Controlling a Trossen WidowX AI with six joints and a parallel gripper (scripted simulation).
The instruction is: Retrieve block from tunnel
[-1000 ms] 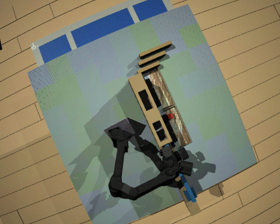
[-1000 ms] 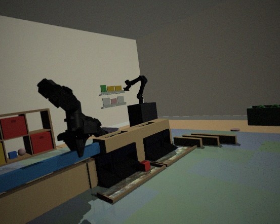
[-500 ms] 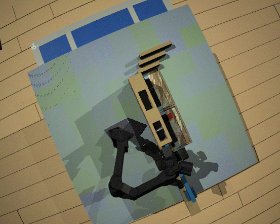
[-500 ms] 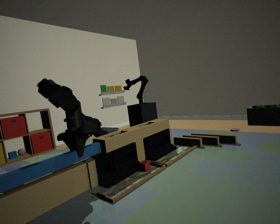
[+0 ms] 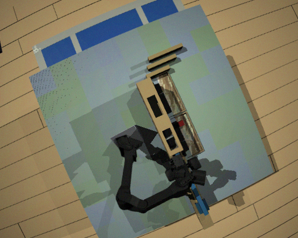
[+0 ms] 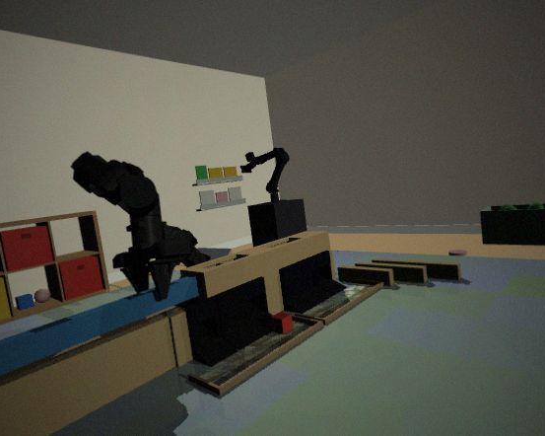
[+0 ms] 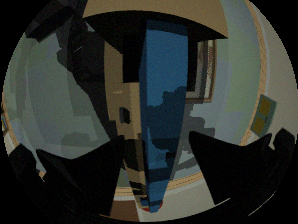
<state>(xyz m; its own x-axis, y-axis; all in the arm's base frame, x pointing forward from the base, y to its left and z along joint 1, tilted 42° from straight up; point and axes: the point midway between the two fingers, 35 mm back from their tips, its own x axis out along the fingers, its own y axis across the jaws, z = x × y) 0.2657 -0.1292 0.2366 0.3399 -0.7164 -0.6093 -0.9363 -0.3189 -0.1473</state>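
On my feeds the six-joint arm is matte black nearly all over, its slim rounded links joined by bulky, cylindrical joint housings, with a cluster of stubby drum-like and boxy parts around the wrist. I see its parallel-jaw gripper as equally black, with two broad, angular fingers tapering to narrow tips. Any screws, cables or lettering are too dark for me to make out.

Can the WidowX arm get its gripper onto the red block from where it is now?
Probably, after a move: the open gripper is over the blue bar, while the red block sits in the open-topped tray beside the tunnel, seemingly uncovered.
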